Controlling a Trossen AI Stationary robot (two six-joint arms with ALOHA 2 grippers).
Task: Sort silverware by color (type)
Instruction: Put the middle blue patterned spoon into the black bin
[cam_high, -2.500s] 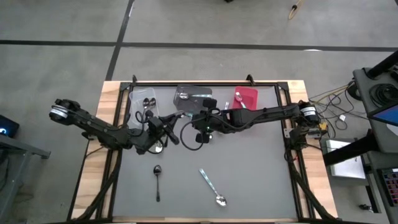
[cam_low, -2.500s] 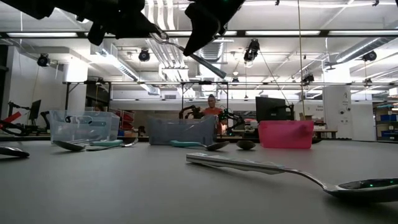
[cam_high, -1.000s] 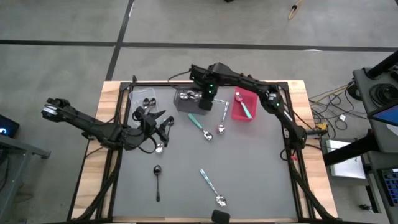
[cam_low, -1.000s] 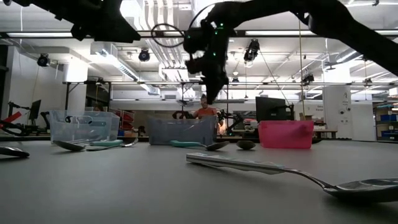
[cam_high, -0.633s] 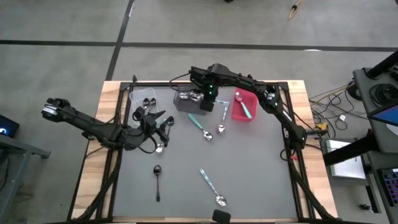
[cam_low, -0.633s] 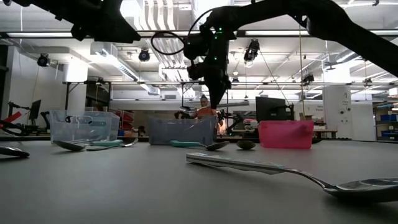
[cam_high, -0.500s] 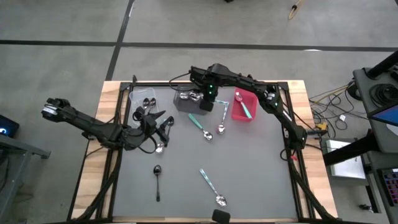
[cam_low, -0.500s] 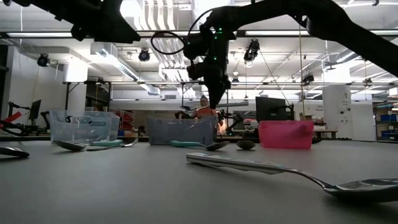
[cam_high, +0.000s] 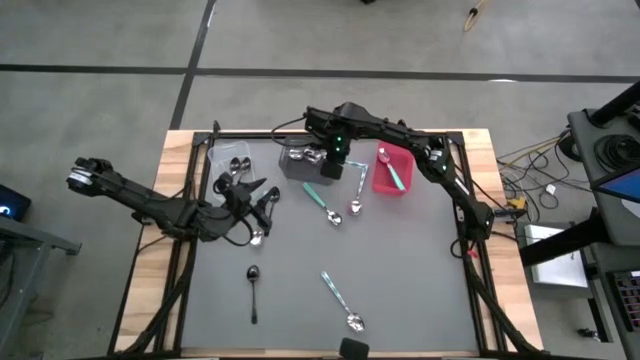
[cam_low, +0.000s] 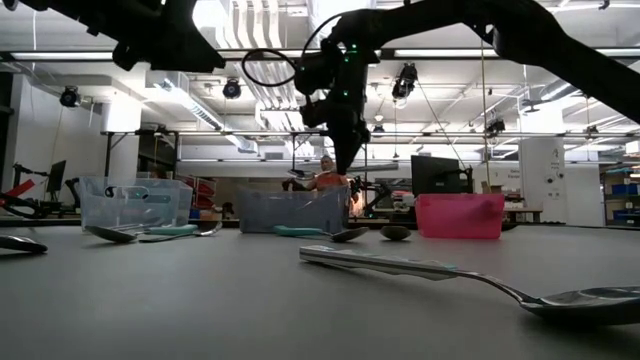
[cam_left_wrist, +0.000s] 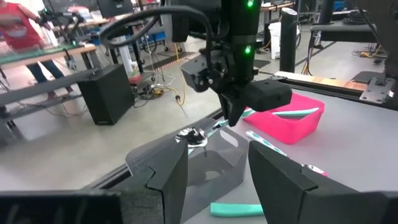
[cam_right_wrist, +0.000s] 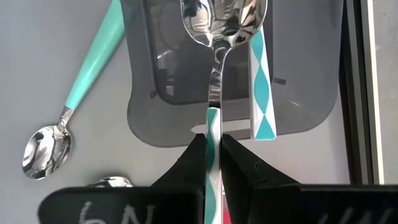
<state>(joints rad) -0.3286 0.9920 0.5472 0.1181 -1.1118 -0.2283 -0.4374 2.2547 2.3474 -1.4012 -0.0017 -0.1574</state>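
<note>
Over grey bin (cam_high: 303, 160) | right gripper (cam_high: 331, 170) pointing down, clamping teal-handled spoon (cam_right_wrist: 213, 81) | left gripper (cam_high: 262, 205) parted, empty

The robot has 2 long, thin, black arms. The left arm (cam_high: 150, 203) has a round silver end and looping black cables. The right arm (cam_high: 400, 135) shows small green lights. Each gripper has 2 dark, pointed fingers (cam_left_wrist: 168, 177).

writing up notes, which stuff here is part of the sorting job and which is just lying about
Part of the job:
- spoon held by the right gripper over the grey bin
- loose spoons on the table
- clear bin, red bin
- left gripper

Just lying about:
- cables beside the table
</note>
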